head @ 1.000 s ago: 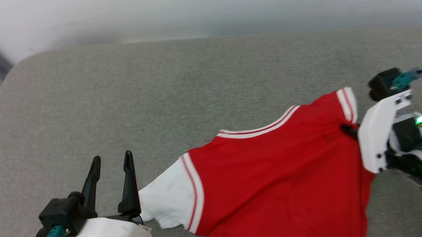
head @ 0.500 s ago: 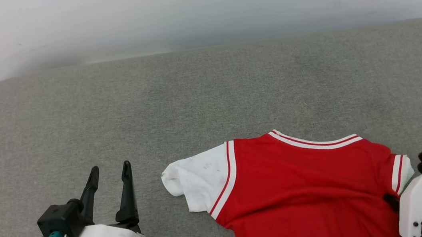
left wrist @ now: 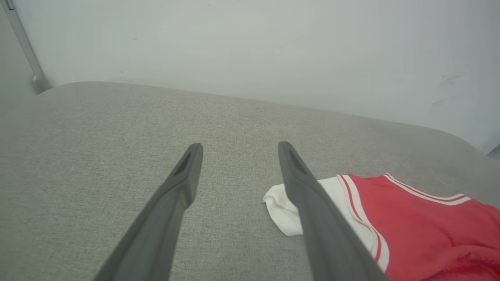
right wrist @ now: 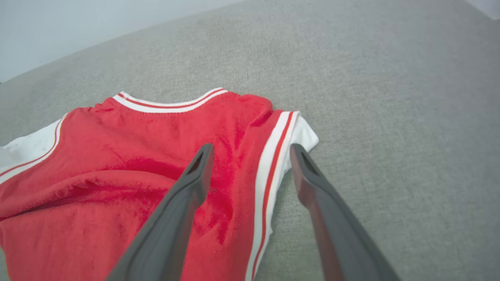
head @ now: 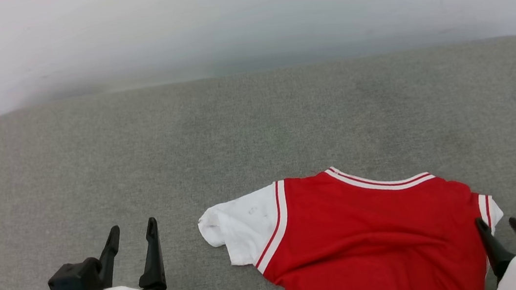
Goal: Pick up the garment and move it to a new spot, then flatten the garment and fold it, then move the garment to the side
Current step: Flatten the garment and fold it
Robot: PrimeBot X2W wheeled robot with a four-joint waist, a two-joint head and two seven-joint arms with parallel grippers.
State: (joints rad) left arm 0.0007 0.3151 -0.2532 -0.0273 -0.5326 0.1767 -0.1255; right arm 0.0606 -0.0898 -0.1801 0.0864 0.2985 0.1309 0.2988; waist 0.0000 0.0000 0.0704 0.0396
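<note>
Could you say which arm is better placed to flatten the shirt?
Probably right: the right tool hovers open over a sleeve of the red soft-fabric jersey shirt; the left tool stands apart.

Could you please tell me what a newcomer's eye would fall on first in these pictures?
The red garment with white sleeves and striped trim stands out, lying on the grey cushion toward the robot's right. The right hand stands open at its striped sleeve edge, while the left hand, also open, sits apart from the other white sleeve.
</note>
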